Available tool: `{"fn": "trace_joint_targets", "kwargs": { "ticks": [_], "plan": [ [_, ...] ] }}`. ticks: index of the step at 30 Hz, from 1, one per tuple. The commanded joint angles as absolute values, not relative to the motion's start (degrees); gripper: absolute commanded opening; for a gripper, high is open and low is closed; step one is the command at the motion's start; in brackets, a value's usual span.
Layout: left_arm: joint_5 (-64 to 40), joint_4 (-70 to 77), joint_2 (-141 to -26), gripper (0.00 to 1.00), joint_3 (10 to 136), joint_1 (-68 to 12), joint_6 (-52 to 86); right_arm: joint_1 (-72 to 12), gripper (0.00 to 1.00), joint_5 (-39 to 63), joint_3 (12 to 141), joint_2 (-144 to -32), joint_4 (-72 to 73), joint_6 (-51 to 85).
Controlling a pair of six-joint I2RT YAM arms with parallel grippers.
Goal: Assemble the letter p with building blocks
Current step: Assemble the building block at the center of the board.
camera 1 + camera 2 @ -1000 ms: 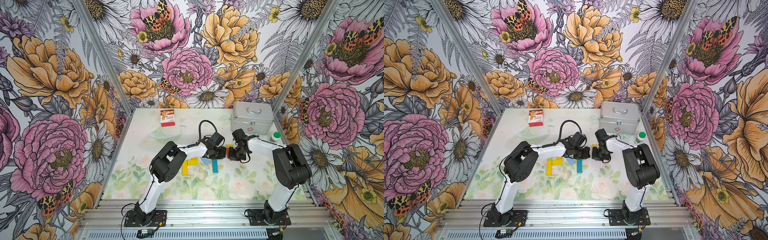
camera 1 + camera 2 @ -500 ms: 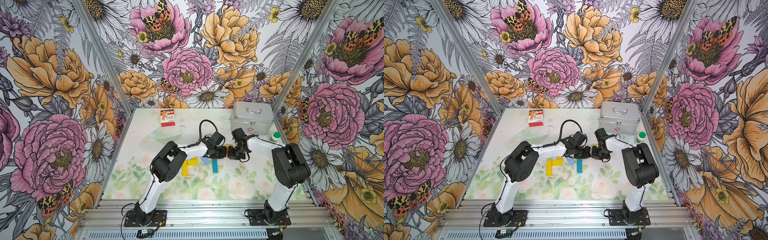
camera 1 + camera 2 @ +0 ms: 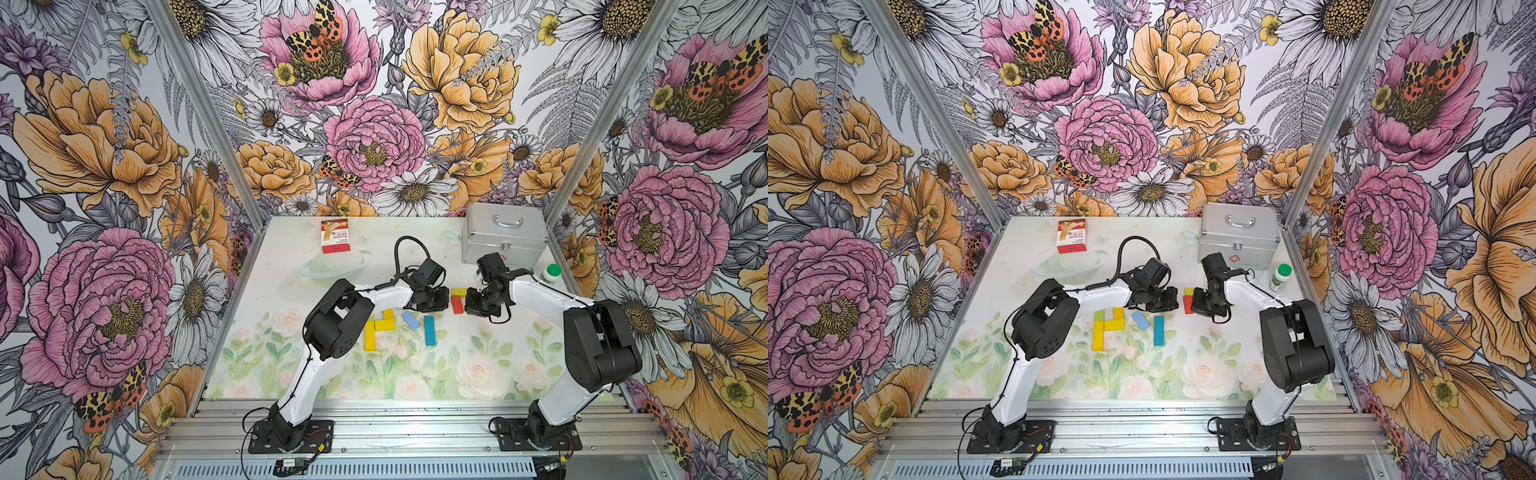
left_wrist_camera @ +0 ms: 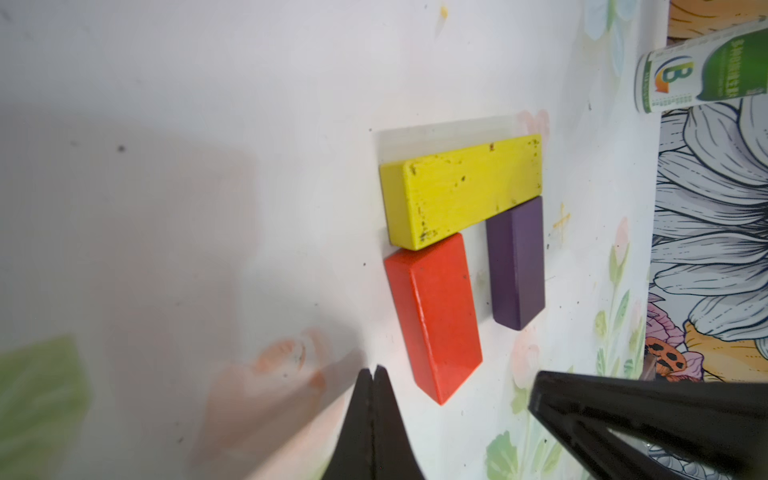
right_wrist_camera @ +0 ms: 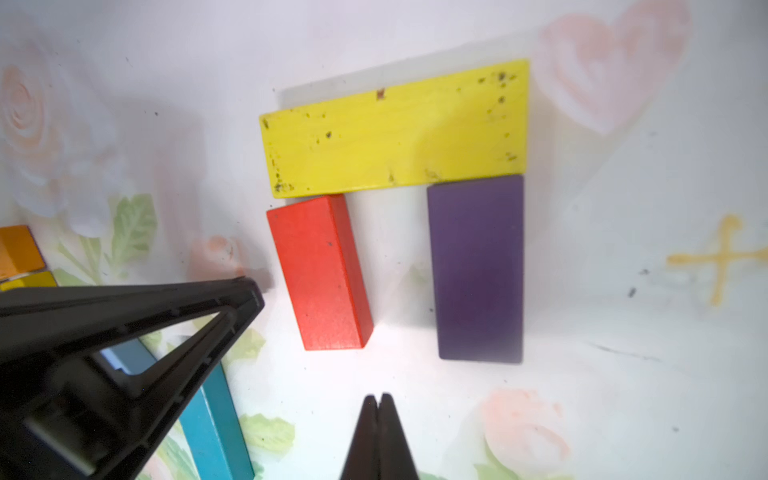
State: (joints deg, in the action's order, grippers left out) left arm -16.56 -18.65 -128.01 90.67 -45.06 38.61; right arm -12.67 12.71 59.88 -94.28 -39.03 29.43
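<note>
The left gripper (image 4: pixel 373 371) and right gripper (image 5: pixel 378 397) are clenched, empty; nudge the tilted red block (image 5: pixel 320 274) slowly, parallel to the purple block (image 5: pixel 478 266).

Clutter at the back
A red-and-white printed card box (image 3: pixel 335 236) lay beside a clear shallow dish (image 3: pixel 332 270); a silver metal case (image 3: pixel 505 237) stood near a green-capped white bottle (image 3: pixel 549 274).

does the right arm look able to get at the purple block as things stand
Probably yes. In the right wrist view the purple block lies just ahead of the right pincer with nothing between. The pincer is shut, so it must open first; the red block stands apart from it, leaving room.
</note>
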Motion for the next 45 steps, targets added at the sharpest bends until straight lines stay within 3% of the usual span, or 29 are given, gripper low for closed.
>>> {"fn": "trace_joint_targets", "kwargs": {
  "ticks": [1,14,45],
  "plan": [
    [-17.5,-18.0,-129.9,0.00,93.0,-44.6,38.4,-10.2,0.00,13.1,61.6,-92.2,-40.8,28.1],
    [-18.1,-18.1,-131.9,0.00,95.3,-44.6,38.9,-0.4,0.00,12.4,61.2,-92.0,-41.0,25.1],
    [-16.7,-18.0,-131.0,0.00,96.7,-43.9,38.3,0.0,0.00,12.6,59.7,-91.2,-40.9,24.6]
  ]
}}
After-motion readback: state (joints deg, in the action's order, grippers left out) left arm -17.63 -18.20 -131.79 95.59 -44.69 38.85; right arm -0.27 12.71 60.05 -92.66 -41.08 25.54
